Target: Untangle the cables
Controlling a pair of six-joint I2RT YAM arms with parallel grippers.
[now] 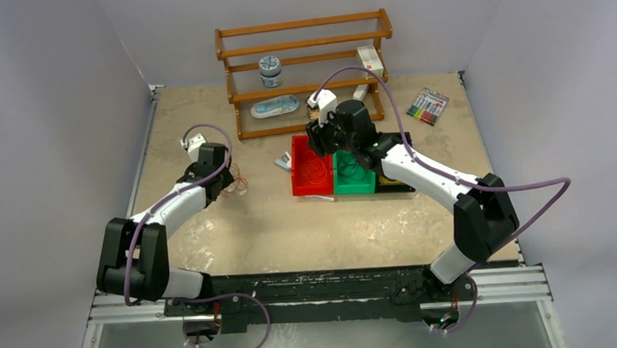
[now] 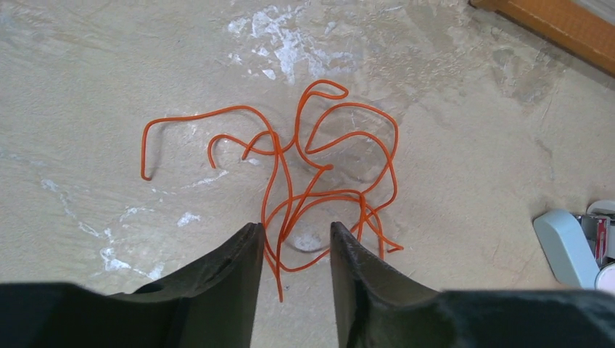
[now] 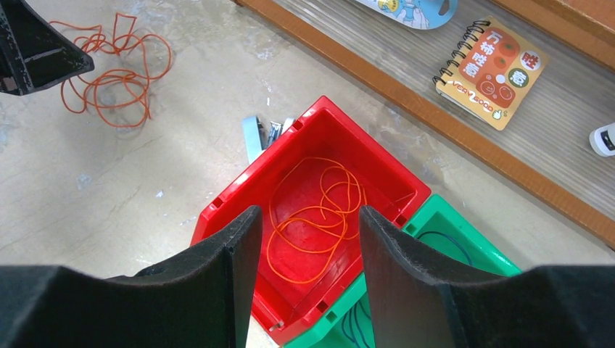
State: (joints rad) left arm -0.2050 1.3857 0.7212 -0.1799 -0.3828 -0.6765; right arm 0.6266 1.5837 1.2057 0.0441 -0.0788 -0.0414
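The left gripper [image 2: 294, 230] is seen with its fingers [image 2: 236, 268] spread and a clear gap between them. A few strands of the orange tangle [image 2: 319, 167] run down into that gap (whether either pad is touched by them cannot be told), and nothing is pinched. The tangle is spread loosely over the bare table [image 2: 87, 87], with one loose end stretched out towards the left of the wrist view. A pale blue object [image 2: 566, 246] is seen at the right edge, well apart from the wire.

The right gripper [image 3: 308, 210] is likewise held with its fingers [image 3: 228, 254] parted and nothing between them. Below them a red bin [image 3: 319, 112] is seen, and a second bundle, the orange loops [image 3: 319, 225], is laid flat on its floor. A green bin [image 3: 435, 203] is set touching the red one, and a dark cable [image 1: 353, 172] is coiled inside it (its exact colour cannot be made out).

From above, the two arms are seen well apart, the left over the tangle on the open table and the right over the bins near the middle. A wooden rack [image 1: 302, 43] is placed along the far edge, with a spiral notebook [image 3: 489, 72] lying on its lowest shelf. A pack of markers [image 1: 428, 105] is laid to the right of the rack.
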